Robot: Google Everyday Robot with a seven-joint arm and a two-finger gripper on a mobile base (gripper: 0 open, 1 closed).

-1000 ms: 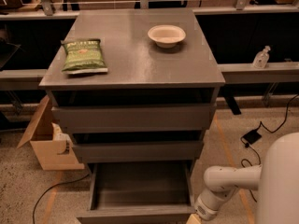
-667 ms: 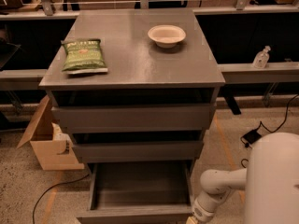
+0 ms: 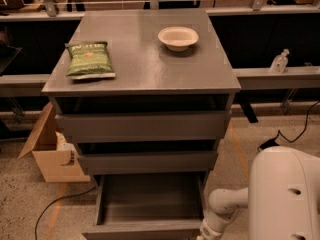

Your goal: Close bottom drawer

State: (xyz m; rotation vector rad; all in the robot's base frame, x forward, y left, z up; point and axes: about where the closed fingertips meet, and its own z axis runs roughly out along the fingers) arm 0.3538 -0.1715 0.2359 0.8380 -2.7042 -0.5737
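The bottom drawer (image 3: 149,204) of the grey wood-grain cabinet stands pulled out toward me, and its shallow box is empty. Its plain front panel (image 3: 142,231) lies at the lower edge of the camera view. The two drawers above it, the mid-sized one (image 3: 146,161) and the widest one (image 3: 144,125), are each slightly out. My white arm (image 3: 225,204) reaches down at the lower right. My gripper (image 3: 202,235) is at the drawer's front right corner, mostly cut off by the bottom edge.
On the cabinet top (image 3: 145,59) lie a green chip bag (image 3: 90,60) and a white bowl (image 3: 178,37). A cardboard box (image 3: 50,151) stands on the floor to the left. Cables (image 3: 280,136) run on the floor to the right. A sanitizer bottle (image 3: 279,61) stands on the right ledge. My white body (image 3: 285,194) fills the lower right.
My white body has come further into view at the lower right, and the arm has shifted slightly left toward the drawer's corner. The drawer has not visibly moved.
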